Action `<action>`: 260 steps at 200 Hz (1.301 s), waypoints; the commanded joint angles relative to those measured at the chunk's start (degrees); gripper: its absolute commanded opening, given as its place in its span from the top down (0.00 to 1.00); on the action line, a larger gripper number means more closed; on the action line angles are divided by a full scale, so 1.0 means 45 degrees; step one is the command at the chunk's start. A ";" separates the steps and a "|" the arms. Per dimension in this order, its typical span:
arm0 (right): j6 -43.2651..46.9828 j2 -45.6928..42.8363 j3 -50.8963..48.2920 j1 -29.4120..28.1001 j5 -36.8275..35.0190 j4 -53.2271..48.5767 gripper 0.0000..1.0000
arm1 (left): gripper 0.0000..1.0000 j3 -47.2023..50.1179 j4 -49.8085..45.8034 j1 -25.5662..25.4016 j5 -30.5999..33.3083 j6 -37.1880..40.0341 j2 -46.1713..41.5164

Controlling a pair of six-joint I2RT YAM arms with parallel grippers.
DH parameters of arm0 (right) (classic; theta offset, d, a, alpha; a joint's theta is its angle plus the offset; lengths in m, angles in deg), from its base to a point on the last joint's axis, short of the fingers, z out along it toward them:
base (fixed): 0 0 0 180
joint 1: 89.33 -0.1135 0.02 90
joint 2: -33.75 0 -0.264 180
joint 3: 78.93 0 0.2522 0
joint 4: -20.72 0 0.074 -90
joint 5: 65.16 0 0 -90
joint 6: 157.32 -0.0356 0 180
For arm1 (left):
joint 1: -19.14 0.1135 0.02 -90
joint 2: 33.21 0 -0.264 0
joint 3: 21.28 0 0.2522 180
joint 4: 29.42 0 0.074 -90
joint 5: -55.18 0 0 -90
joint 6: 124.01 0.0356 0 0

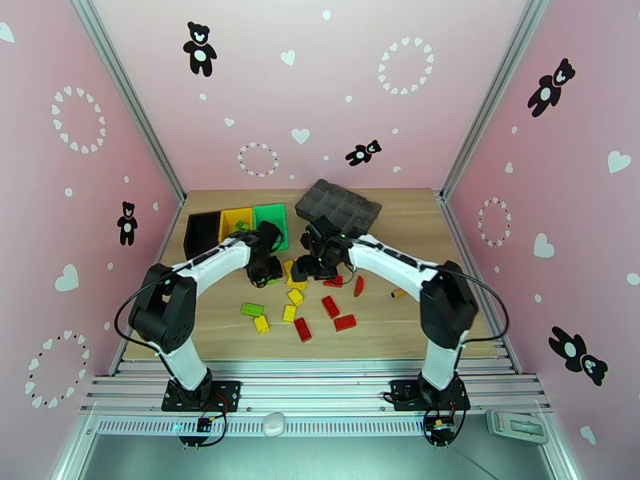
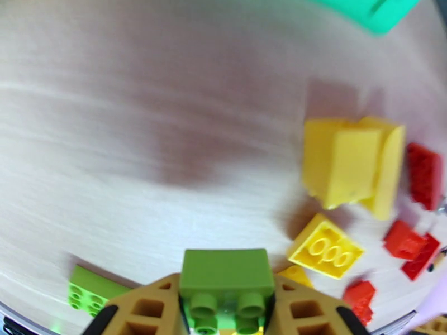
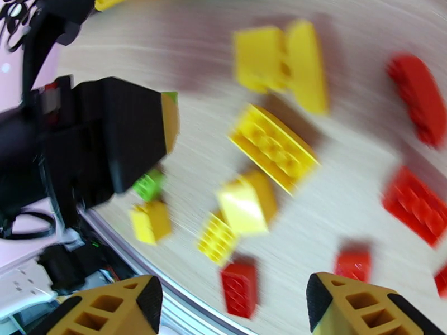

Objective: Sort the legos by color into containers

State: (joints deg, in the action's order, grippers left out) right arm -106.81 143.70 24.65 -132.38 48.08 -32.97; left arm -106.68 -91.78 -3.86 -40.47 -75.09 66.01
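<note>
Left gripper (image 2: 226, 311) is clamped on a green brick (image 2: 226, 272) over the table (image 2: 139, 135). Right gripper (image 3: 233, 294) hangs with jaws apart and empty above loose yellow bricks (image 3: 274, 146) and red bricks (image 3: 416, 205). At the table's back left, the black bin (image 1: 200, 234), yellow bin (image 1: 232, 212) and green bin (image 1: 274, 215) stand side by side.
</note>
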 commanded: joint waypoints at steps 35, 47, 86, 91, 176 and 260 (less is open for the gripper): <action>-0.1089 0.2844 0.3593 0.0165 0.2293 0.0716 0.29 | 0.71 -0.1108 -0.0200 0.2125 -0.1167 0.0826 -0.0338; -0.1283 0.3443 0.4459 0.0186 0.2527 0.0673 0.30 | 0.71 -0.1530 -0.0327 0.2594 -0.1260 0.0980 -0.0120; -0.1694 0.4963 0.6870 0.0326 0.3035 0.0330 0.30 | 0.71 -0.3287 -0.0700 0.3927 -0.1279 0.1344 0.1058; -0.1675 0.5070 0.7098 0.0349 0.3071 0.0249 0.30 | 0.71 -0.3611 -0.0758 0.4050 -0.1236 0.1365 0.1264; -0.0466 0.4658 0.7535 0.0690 0.2416 -0.1323 0.29 | 0.47 -0.9915 -0.2969 0.4844 -0.0932 0.1941 0.5171; 0.0733 0.3038 0.5564 0.0602 0.0744 -0.1930 0.26 | 0.33 -0.4878 -0.2054 0.4475 -0.0195 0.1468 0.1745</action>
State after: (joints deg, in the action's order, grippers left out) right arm -106.04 162.78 52.98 -129.23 55.01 -39.79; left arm -135.20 -102.04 17.53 -43.20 -67.26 81.75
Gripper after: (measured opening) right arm 0.737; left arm 0.652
